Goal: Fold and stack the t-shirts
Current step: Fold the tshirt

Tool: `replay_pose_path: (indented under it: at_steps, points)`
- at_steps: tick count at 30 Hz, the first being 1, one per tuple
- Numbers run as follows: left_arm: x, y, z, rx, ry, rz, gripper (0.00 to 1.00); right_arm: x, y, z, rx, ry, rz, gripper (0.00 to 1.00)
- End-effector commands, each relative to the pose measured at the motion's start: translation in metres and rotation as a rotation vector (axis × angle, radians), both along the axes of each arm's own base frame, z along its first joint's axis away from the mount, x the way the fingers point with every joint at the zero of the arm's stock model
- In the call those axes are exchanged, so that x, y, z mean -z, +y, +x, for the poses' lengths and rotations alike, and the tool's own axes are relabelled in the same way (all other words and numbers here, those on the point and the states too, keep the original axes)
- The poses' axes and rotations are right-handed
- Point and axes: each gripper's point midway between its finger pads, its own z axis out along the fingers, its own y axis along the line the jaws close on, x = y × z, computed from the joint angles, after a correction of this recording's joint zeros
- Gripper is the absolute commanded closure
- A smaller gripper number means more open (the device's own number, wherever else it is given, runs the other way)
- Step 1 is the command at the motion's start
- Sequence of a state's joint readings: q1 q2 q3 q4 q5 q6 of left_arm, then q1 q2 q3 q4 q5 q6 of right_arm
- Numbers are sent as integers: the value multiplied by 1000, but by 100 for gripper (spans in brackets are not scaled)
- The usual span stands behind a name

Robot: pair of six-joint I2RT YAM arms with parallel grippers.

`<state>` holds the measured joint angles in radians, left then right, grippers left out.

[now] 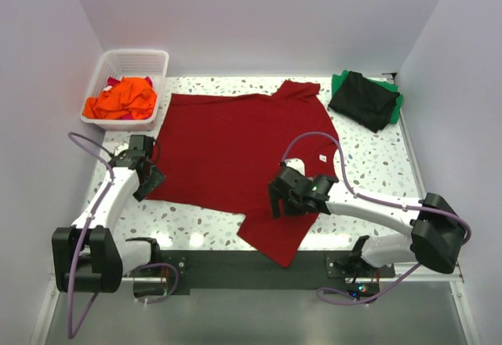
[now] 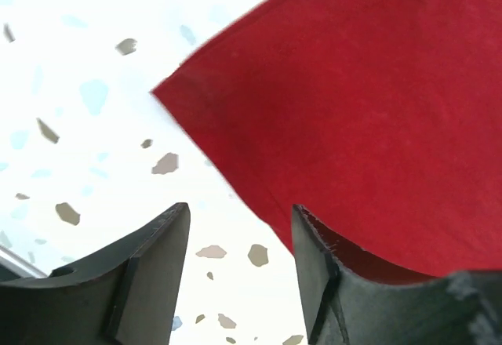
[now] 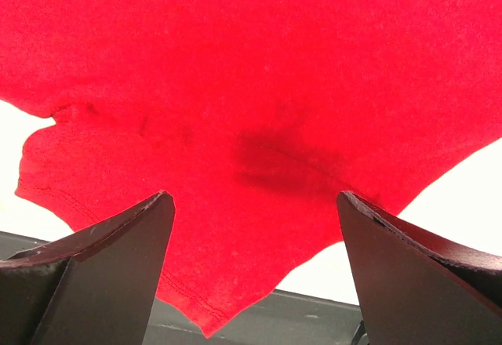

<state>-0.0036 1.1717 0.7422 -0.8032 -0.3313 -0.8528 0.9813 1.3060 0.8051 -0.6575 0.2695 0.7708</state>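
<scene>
A dark red t-shirt [image 1: 235, 149] lies spread flat across the middle of the table, collar to the right. My left gripper [image 1: 150, 180] is open over the shirt's bottom left corner; in the left wrist view [image 2: 239, 219] the shirt's corner [image 2: 353, 110] lies just beyond the jaws, one finger [image 2: 337, 282] over its edge. My right gripper [image 1: 276, 200] is open above the near sleeve, which shows in the right wrist view [image 3: 251, 125] between the spread fingers [image 3: 251, 204]. A black shirt [image 1: 362, 99] lies folded on a green one [image 1: 398, 102] at the back right.
A white slatted basket [image 1: 161, 64] at the back left holds orange [image 1: 121, 100] and red cloth. The near sleeve of the dark red shirt hangs over the black base strip [image 1: 212, 260] at the table's front edge. White walls close in on three sides.
</scene>
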Motion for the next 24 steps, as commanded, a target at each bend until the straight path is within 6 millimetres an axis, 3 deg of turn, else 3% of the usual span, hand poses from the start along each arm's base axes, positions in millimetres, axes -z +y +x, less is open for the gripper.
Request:
replay_pose_path:
  at_steps: [1,12,24]
  points:
    - [1,11,-8,-105,35,0,42,-3,-3,-4,25,-6,20,10]
    - [23,27,0,-232,49,-72,49,7,4,-1,-72,11,-29,9]
    - [46,44,13,-284,47,-97,55,-6,1,15,-110,-45,-104,8]
